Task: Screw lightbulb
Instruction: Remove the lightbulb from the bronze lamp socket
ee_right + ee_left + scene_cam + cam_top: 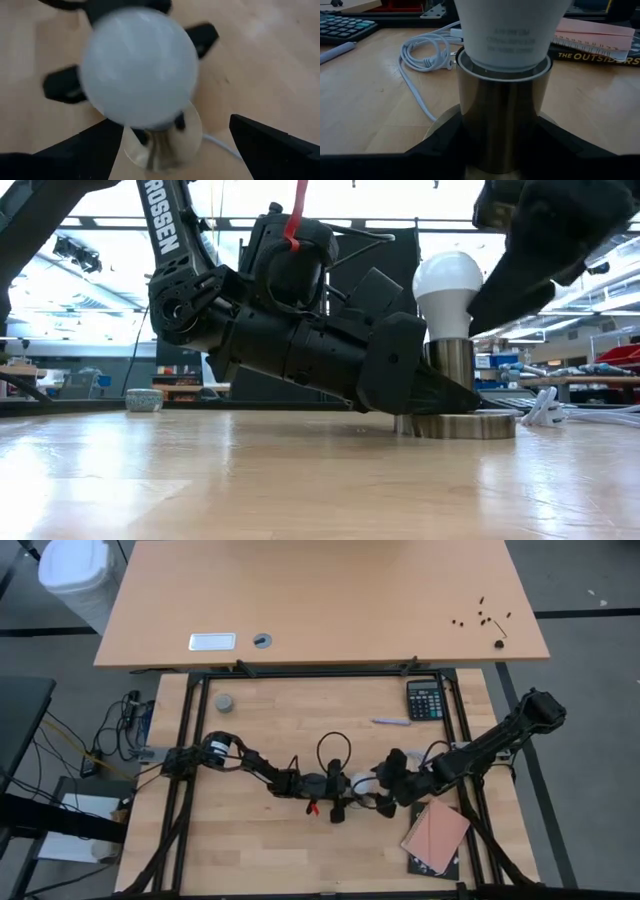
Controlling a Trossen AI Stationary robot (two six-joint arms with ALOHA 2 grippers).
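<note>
- One white pear-shaped lightbulb [447, 283] is sitting upright in one silvery metal socket [451, 365].
- Left end effector [425, 390] is clamping the socket.
- Right end effector [175, 145] is hovering wide above the lightbulb.

The lightbulb [447, 280] is showing plain white, with faint grey print around its neck [512, 41]. The socket [502, 115] below it is gleaming dark silvery metal, and the round base [462, 426] is matching it. The cord [422, 55] is lying white on the pale wood-grain table [260, 850]. Both arms are showing black, the left gripper [500, 157] too, with 1 red tie [296, 215] standing out. The calculator [425, 699] is looking black with light keys; the notebook [437, 836] is showing salmon pink.
</note>
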